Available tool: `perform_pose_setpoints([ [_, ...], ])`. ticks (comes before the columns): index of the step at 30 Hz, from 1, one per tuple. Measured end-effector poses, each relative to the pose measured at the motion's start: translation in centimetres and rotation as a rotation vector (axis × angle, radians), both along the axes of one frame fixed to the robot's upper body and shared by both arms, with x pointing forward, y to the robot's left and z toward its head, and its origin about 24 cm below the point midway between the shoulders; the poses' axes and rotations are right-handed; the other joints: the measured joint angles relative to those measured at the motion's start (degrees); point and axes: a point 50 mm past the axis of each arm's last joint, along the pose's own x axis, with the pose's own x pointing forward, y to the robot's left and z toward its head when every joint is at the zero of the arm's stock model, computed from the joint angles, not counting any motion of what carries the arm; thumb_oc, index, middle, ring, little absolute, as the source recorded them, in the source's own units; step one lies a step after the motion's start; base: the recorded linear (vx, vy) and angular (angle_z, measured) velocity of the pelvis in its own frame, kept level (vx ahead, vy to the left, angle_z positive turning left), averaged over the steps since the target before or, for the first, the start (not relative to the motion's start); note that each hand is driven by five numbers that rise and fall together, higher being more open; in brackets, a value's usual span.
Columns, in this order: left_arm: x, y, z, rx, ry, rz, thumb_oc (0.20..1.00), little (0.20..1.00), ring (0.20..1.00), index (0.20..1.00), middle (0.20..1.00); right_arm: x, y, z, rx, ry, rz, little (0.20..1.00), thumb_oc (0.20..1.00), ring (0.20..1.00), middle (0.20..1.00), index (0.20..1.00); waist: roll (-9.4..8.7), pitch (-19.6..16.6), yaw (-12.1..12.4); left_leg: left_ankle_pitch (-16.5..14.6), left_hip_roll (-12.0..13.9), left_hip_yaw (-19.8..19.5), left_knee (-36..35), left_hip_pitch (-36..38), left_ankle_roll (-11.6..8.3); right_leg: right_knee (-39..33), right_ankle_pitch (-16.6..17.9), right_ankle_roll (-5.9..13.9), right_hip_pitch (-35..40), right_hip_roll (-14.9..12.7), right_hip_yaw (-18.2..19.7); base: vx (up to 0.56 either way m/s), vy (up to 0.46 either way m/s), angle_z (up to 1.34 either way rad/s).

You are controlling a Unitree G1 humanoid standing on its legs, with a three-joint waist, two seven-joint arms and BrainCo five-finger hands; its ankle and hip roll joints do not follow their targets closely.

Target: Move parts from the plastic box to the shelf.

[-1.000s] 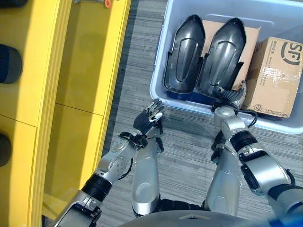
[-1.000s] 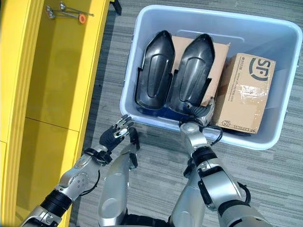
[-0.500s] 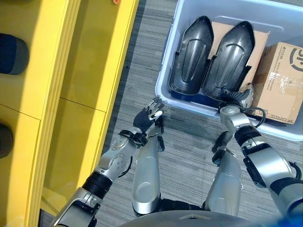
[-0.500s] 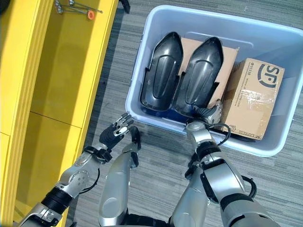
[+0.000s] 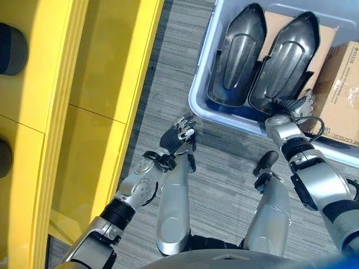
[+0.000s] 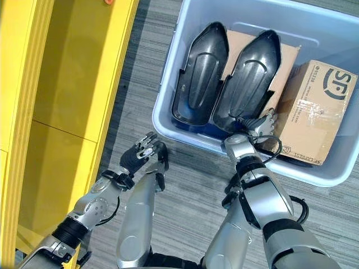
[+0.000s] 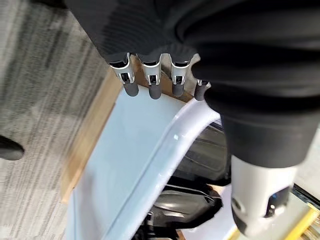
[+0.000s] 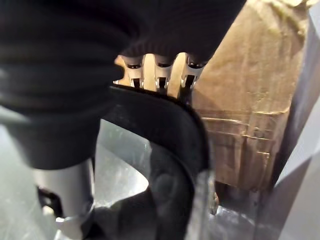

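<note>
Over the last second the right hand (image 6: 259,124) has slid along the near end of the right-hand black part (image 6: 248,84) in the plastic box (image 6: 168,106), fingers still spread over its rim, the grasp not yet started, while the left hand (image 5: 176,134) hovers relaxed, spread over the floor.

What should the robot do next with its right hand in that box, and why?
Probably curl the right hand round the near rim of the right-hand black part and lift. Its fingers already straddle that rim inside the plastic box, while the left hand hangs outside, holding nothing.
</note>
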Motion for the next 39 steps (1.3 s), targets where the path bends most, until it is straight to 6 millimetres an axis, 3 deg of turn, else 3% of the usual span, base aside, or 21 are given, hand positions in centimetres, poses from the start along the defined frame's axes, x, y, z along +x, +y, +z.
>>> perform_pose_setpoints([
  [7,0.3,-0.4,0.1,-0.042,-0.002,0.036,1.0,1.0,1.0,1.0,1.0,0.4,-0.5,2.3,0.039,-0.094,-0.066,1.0,1.0,1.0,1.0,1.0,-0.13,-1.0,-0.14,-0.85,-0.48,-0.62,2.49,-6.18,0.46,0.39,-0.14,0.24,-5.12,-0.82,0.09,0.02,0.065,0.0],
  [12,0.4,-0.4,0.3,-0.051,-0.013,0.059,1.0,1.0,1.0,1.0,1.0,0.3,-0.5,2.6,0.066,-0.134,-0.108,1.0,1.0,1.0,1.0,1.0,-0.43,-2.32,0.09,-0.98,-0.73,-1.79,3.7,-9.48,0.54,1.28,-0.13,0.21,-7.57,-0.75,0.05,0.02,0.023,0.04],
  [13,0.4,-0.5,0.3,-0.053,-0.013,0.06,1.0,1.0,1.0,1.0,1.0,0.3,-0.5,2.7,0.068,-0.138,-0.113,0.542,0.542,0.542,0.542,0.542,-0.43,-2.33,0.13,-0.99,-0.73,-1.76,3.75,-9.62,0.56,1.51,-0.13,0.21,-7.84,-0.83,0.09,0.0,0.0,0.0],
  [14,0.4,-0.5,0.3,-0.055,-0.015,0.06,1.0,1.0,1.0,1.0,1.0,0.4,-0.4,2.7,0.069,-0.139,-0.113,0.2,0.2,0.2,0.2,0.2,-0.43,-2.33,0.15,-0.99,-0.68,-1.75,3.8,-9.71,0.56,1.81,-0.13,0.22,-8.08,-0.86,0.17,0.0,0.0,0.0],
  [28,0.1,-1.6,-0.2,-0.057,-0.016,0.018,1.0,1.0,1.0,1.0,1.0,-0.2,-2.8,4.7,-0.143,-0.138,-0.236,0.2,0.2,0.2,0.2,0.2,-0.13,-3.0,0.82,-0.8,0.09,-2.99,5.47,-13.56,0.1,6.01,-1.4,-0.44,-13.45,-0.65,0.93,0.0,-0.028,-0.01],
  [39,-0.3,-1.2,-1.0,-0.055,-0.036,-0.029,1.0,1.0,1.0,1.0,1.0,-0.5,-4.1,4.0,-0.263,-0.014,-0.22,0.2,0.2,0.2,0.2,0.2,0.45,-5.07,1.18,-0.81,-0.42,-2.6,5.44,-13.4,0.12,6.09,-1.37,-0.42,-14.26,-0.76,2.3,-0.03,-0.045,0.0],
])
